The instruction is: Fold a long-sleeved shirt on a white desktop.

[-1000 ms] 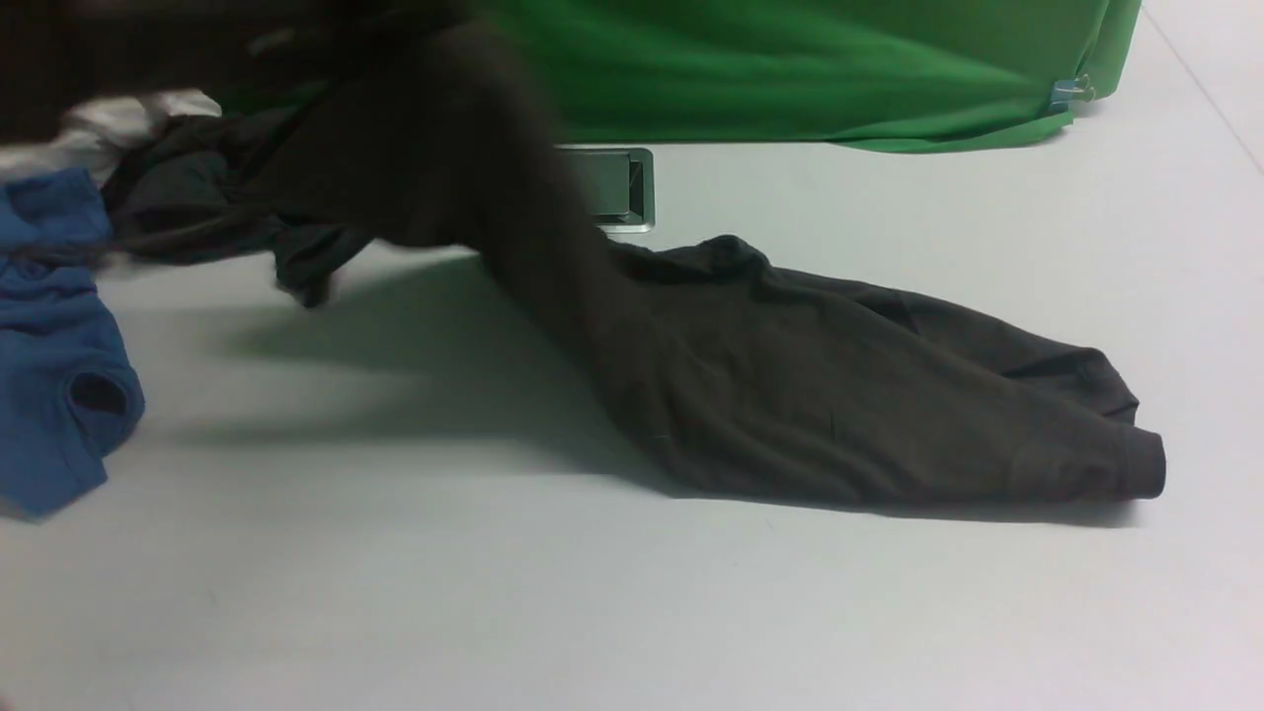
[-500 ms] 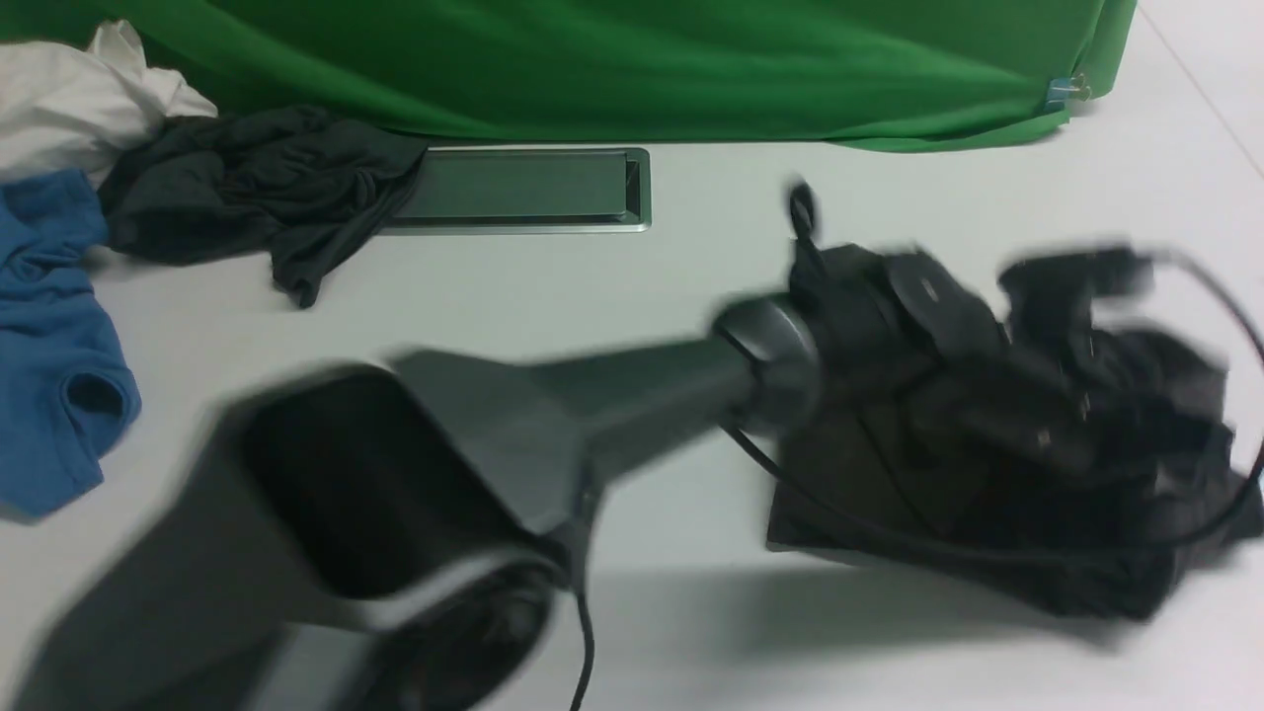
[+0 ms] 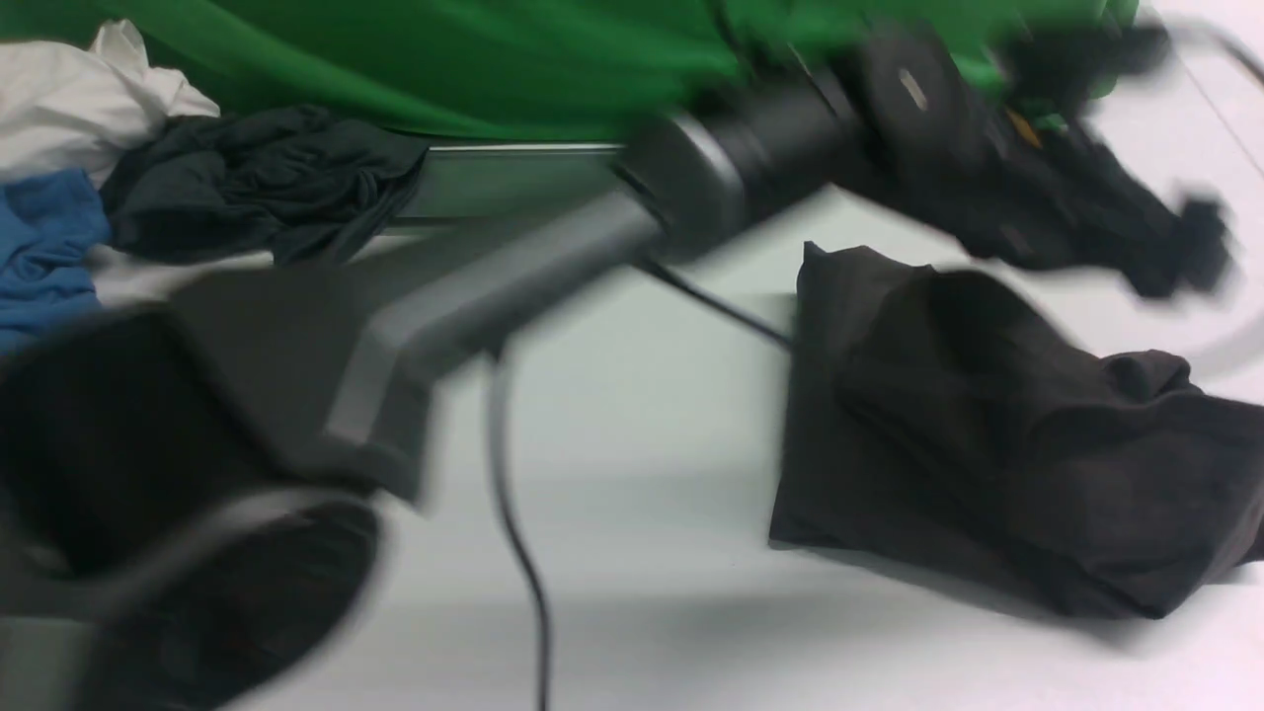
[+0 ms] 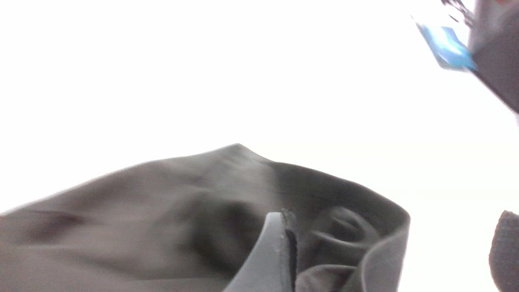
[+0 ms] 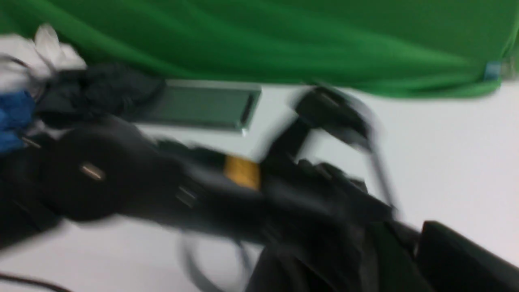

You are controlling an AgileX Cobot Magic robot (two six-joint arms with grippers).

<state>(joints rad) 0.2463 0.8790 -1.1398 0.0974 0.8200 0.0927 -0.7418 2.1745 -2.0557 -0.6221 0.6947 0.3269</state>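
Bundled long-sleeved shirt on the right of the white desktop, long axis left to right, just under and robot-side of the left gripper, jaws spread and empty (right gripper too blurred to judge).

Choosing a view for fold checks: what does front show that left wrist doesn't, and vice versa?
Only front: the bright green cloth backdrop, a crumpled white garment, a dark bluish-grey garment, a bright blue shirt, and the blurred grey left arm stretched across. Only left wrist: that arm's jaws close up, standing apart. Both: the very dark brownish-black long-sleeved shirt lying bunched on the smooth white desktop (washed out in the wrist view).
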